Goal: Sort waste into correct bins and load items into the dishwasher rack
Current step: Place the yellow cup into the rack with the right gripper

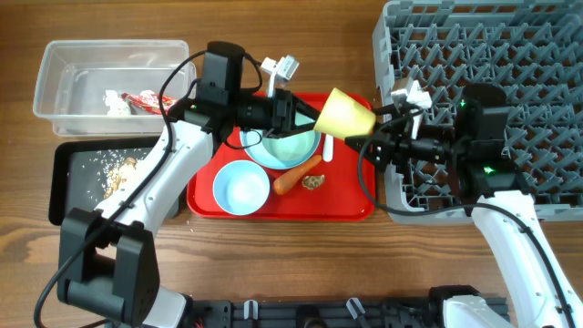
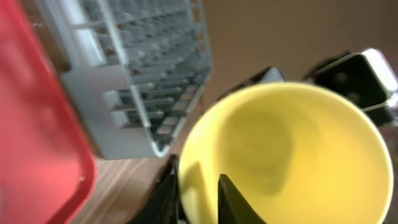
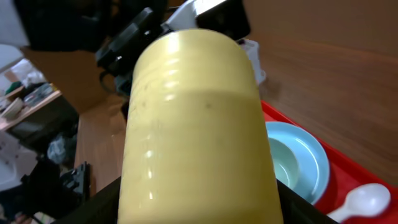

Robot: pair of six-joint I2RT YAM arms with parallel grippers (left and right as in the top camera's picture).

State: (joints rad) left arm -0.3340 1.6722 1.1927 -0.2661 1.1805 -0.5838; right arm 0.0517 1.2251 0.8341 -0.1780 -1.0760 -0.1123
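The small yellow cup (image 1: 346, 114) hangs tilted above the red tray (image 1: 346, 208), between both grippers. My left gripper (image 1: 305, 111) pinches its rim, one finger inside and one outside (image 2: 199, 199); the cup's mouth fills the left wrist view (image 2: 292, 143). My right gripper (image 1: 375, 137) grips the cup's body (image 3: 199, 124) from the other side, a finger against each wall (image 3: 199, 208). The grey dishwasher rack (image 1: 492, 82) stands at the right. The pale green bowl (image 1: 290, 146) sits on the pale blue plate (image 1: 264, 157).
On the red tray lie a light blue bowl (image 1: 241, 187), the carrot (image 1: 296, 175), a brownish lump (image 1: 315, 182) and a white spoon (image 1: 328, 146). The clear tub (image 1: 64, 68) holds the red wrapper (image 1: 146, 102) and tissue (image 1: 114, 100). The black tray (image 1: 68, 182) holds rice scraps (image 1: 118, 166).
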